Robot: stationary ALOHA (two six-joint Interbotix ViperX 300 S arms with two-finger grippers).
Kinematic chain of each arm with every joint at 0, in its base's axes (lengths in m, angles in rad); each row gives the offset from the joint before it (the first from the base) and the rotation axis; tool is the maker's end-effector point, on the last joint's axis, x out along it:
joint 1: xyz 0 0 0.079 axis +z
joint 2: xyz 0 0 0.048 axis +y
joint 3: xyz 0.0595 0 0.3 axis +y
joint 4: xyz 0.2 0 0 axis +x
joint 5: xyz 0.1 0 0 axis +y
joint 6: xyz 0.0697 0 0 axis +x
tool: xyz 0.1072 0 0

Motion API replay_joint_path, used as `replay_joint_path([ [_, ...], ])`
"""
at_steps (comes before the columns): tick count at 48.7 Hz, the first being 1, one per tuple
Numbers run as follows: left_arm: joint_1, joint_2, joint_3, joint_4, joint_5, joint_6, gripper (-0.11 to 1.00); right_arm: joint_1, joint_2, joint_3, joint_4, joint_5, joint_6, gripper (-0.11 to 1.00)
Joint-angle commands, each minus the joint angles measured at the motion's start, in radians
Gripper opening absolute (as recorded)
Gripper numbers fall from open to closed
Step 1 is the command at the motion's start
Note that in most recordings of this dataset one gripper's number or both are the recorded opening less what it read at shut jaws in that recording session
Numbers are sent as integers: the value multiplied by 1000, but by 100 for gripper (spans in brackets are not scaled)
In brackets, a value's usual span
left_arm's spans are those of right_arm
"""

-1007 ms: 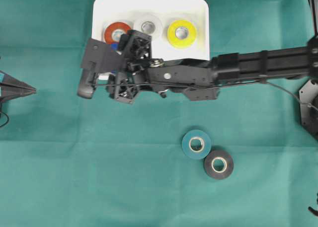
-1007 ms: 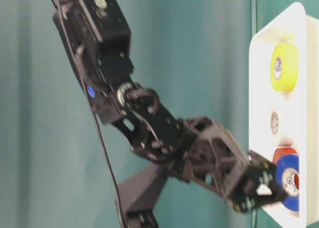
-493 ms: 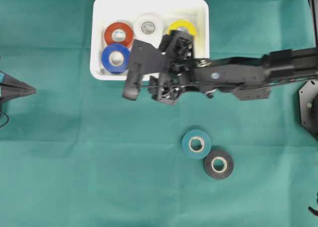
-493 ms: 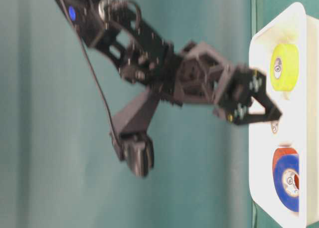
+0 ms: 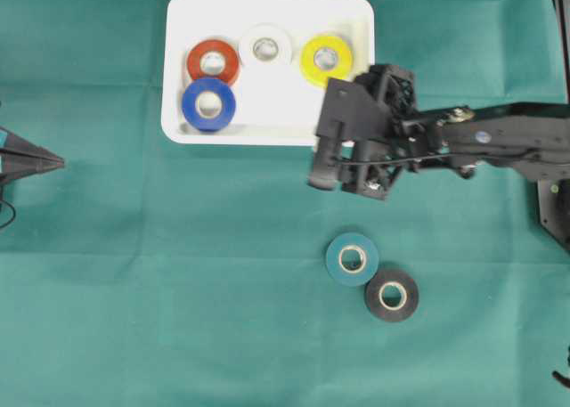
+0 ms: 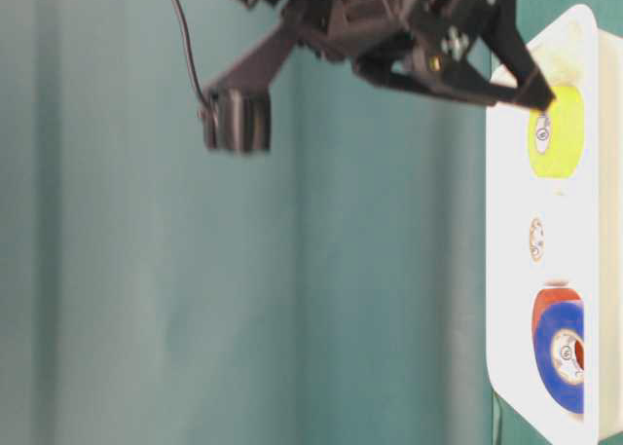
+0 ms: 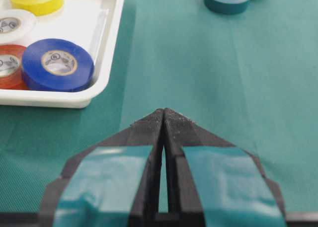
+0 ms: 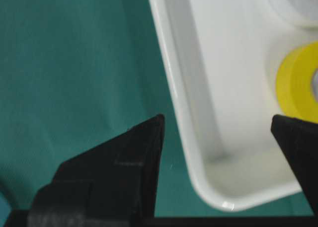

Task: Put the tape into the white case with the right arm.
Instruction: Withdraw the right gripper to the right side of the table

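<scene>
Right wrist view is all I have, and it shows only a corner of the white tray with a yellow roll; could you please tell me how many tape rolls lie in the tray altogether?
Observer: Four. The shallow white plastic tray holds a red roll, a white roll, the yellow roll and a blue roll.
Operator: Thank you. Are any rolls lying outside it?
Observer: Two, side by side on the green cloth: a teal roll and a black roll.
Operator: Is the left gripper near them?
Observer: No. The left gripper, black with teal bands, is shut at the overhead view's left edge.
</scene>
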Motion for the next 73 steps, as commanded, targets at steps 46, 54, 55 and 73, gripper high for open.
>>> replay_joint_path([
  [46, 2, 8, -12, 2, -5, 2, 0, 2, -692, 637, -3, -290, 3, 65],
  [54, 2, 8, -12, 0, -5, 2, 0, 2, -735, 672, -2, -304, 3, 65],
  [55, 2, 9, -12, 2, -5, 0, 0, 2, -736, 673, -3, -307, 3, 64],
  [73, 2, 8, -12, 2, -5, 2, 0, 67, -730, 693, -3, -387, 2, 64],
])
